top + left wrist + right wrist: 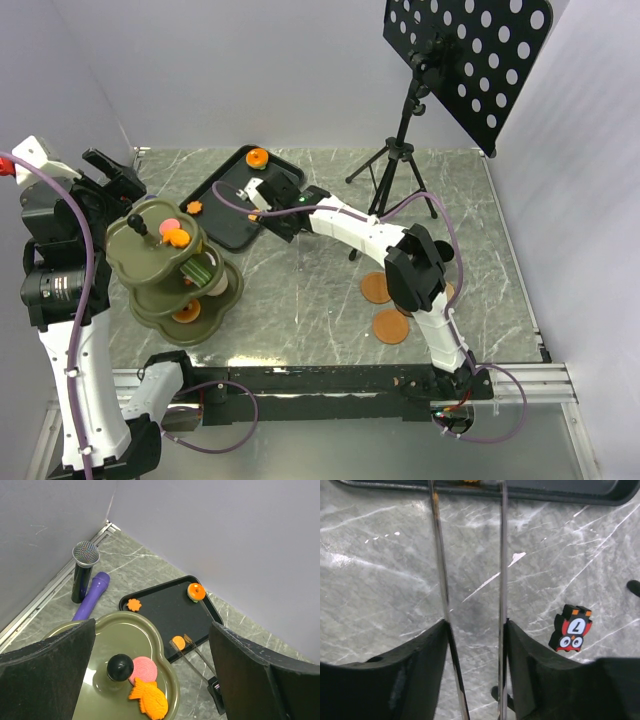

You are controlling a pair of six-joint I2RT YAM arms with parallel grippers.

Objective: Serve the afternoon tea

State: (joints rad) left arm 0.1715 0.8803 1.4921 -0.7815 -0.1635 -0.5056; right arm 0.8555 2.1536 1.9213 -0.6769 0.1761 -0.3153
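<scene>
A black tray (pixel 165 611) holds an orange donut (pixel 196 591), a small orange flower pastry (pixel 133 604) and a round orange cookie (pixel 178 642). My right gripper (pixel 476 625) is shut on the thin metal tongs (pixel 440 555). The tongs' tips (pixel 192 647) sit on either side of the round cookie at the tray's near edge. My left gripper (pixel 152 630) hangs open above the green tiered stand (pixel 150 262). The stand's top tier carries a pink cookie (pixel 146 669) and an orange fish pastry (pixel 150 701). Three brown-orange saucers (pixel 376 288) lie by the right arm.
A microphone (pixel 84 570) and a purple handle (pixel 93 596) lie by the left wall. A tripod music stand (pixel 405 130) is at the back right. A small penguin figure marked 7 (pixel 571 628) lies on the marble. The stand's lower tiers hold a ribbed item (pixel 203 270) and an orange piece (pixel 187 312).
</scene>
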